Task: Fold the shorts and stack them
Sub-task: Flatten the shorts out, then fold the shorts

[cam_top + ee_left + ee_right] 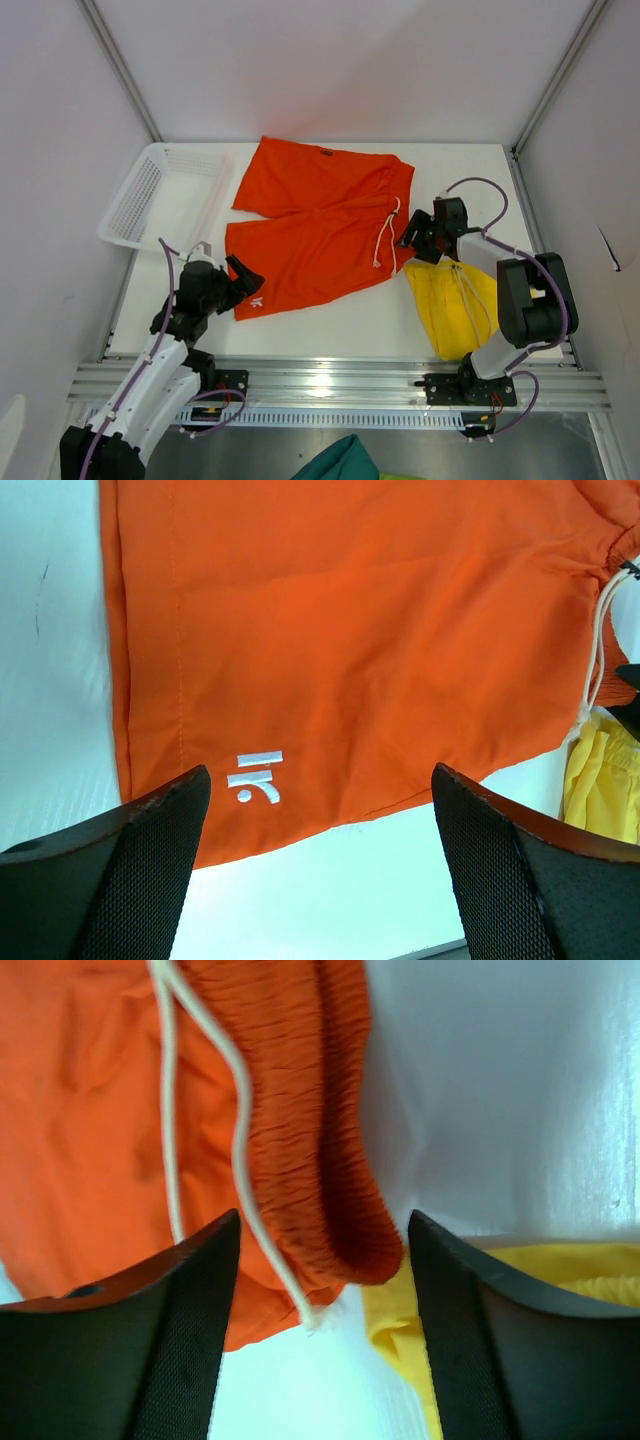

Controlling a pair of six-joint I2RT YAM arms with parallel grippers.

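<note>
Orange shorts (315, 225) laid flat at centre of top view; waistband (403, 195) at right, legs toward left. Yellow shorts (455, 305) bunched at lower right, just beside waistband's lower end. Left gripper (248, 284) spread wide over lower-left hem corner, near white logo (255, 777); nothing held. Right gripper (410, 240) spread wide astride waistband end, drawstring (240, 1140) seen between fingers; nothing clamped. Fabric judged thin, light, limp, likely slippery. Pinch advised at hem corner and at thicker elastic band, cord avoided.

orange shorts (315, 225) spread flat, yellow shorts (455, 305) crumpled beside
</note>
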